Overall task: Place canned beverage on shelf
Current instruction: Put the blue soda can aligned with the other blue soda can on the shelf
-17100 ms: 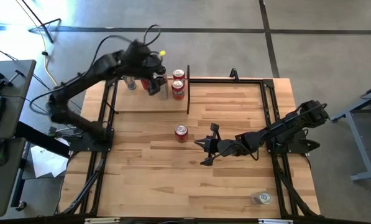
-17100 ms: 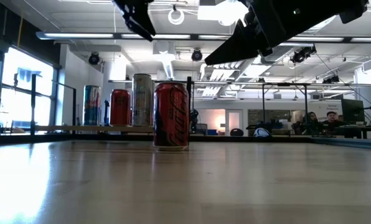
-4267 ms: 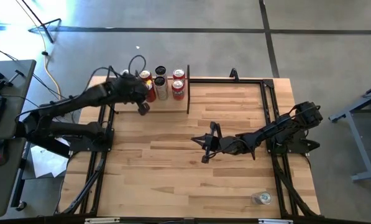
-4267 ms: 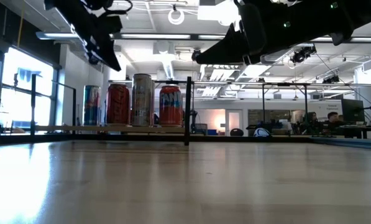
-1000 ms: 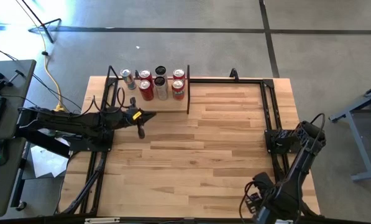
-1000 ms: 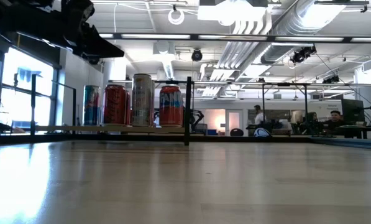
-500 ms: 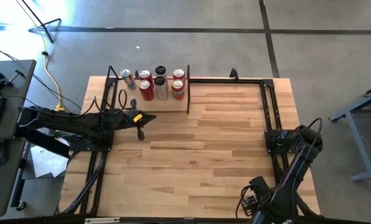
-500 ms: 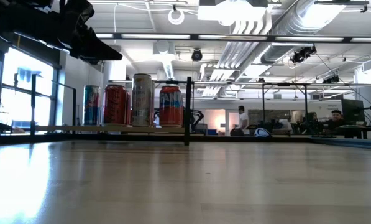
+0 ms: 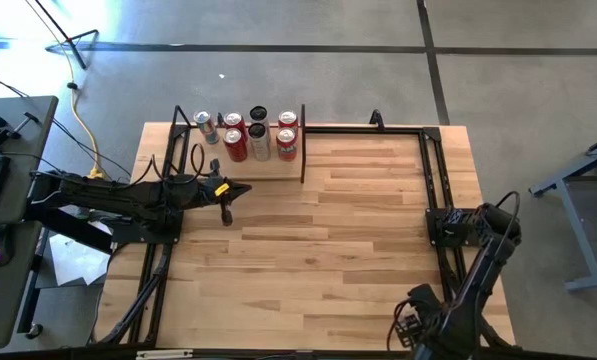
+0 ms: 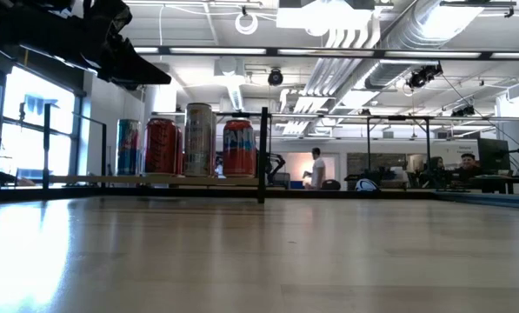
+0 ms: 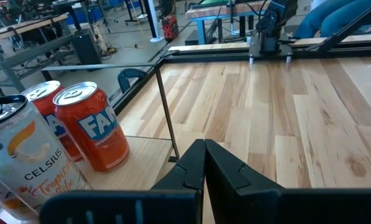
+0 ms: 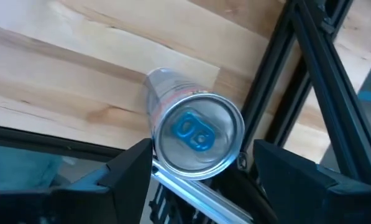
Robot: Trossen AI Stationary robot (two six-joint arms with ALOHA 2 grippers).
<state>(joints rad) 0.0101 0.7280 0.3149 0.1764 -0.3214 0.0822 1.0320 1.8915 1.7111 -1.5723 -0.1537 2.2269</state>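
Held high over the planked wooden tabletop (image 9: pixel 358 220), the left gripper (image 9: pixel 226 205) had its fingers pressed shut on nothing, apparently parked just short of the shelf (image 9: pixel 203 170), a pale-wood board framed in thin black uprights. Red, orange and pale cans (image 9: pixel 258 135) stood upright on it in a tight cluster. Far right, at the table's near corner, the right gripper (image 12: pixel 197 168) hung above a silver canned beverage (image 12: pixel 194 134), fingers spread either side, not touching it, seemingly lined up to grasp. That can stood upright, long axis vertical, tab toward the wrist camera.
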